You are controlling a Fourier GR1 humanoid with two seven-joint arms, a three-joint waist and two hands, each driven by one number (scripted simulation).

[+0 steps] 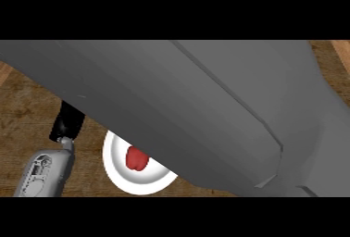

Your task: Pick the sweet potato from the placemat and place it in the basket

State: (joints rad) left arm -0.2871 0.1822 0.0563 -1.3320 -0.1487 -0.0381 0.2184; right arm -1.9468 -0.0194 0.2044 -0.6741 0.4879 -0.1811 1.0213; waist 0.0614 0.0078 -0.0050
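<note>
Grey forearm (205,106) fills the view; white plate (117,173) holds red lump (136,159); left hand (67,124) mostly hidden, grasp cannot be told.

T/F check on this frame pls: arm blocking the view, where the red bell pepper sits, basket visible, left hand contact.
1. A grey forearm fills most of the view. True.
2. The bell pepper lies on bare wood. False: it lies on a white plate.
3. The forearm hides part of the plate. True.
4. A basket shows beside the plate. False: no basket is in view.
5. The left hand touches the bell pepper. False: the hand shows up and left of the plate, apart from the bell pepper.
</note>
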